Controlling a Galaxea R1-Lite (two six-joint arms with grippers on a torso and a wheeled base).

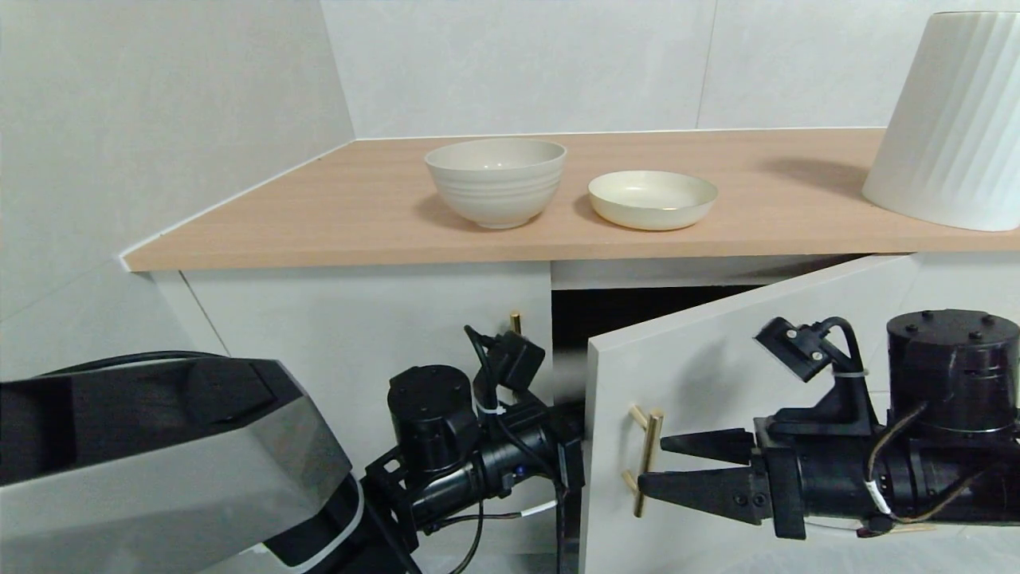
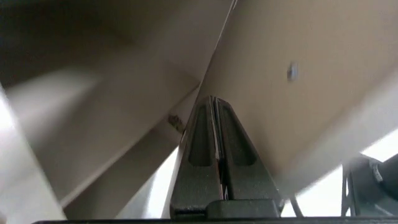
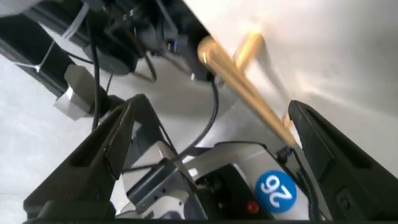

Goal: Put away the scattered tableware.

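On the light wooden bench [image 1: 319,215] above the white cabinet stand the task's two pieces: a deep cream ribbed ceramic bowl [image 1: 496,179] and, just beside it towards the robot's right, a shallow pale-yellow round dish [image 1: 652,198]; a white pleated lampshade [image 1: 948,119] sits well apart at the far right. Below, the white cabinet door [image 1: 717,359] stands partly open. The right jaws are spread wide with the slim brass bar handle [image 1: 655,422] lying between them, not clamped. The left jaws are nearly closed, at the door's free edge by the dark opening. Both vessels are probably rigid, glazed, slippery and breakable. The bowl looks the heavier, and is best pinched across its rim wall, one jaw inside and one outside. The dish's low flared rim offers less purchase, so it calls for a firm, level pinch at the edge and a gentle set-down inside the cabinet.
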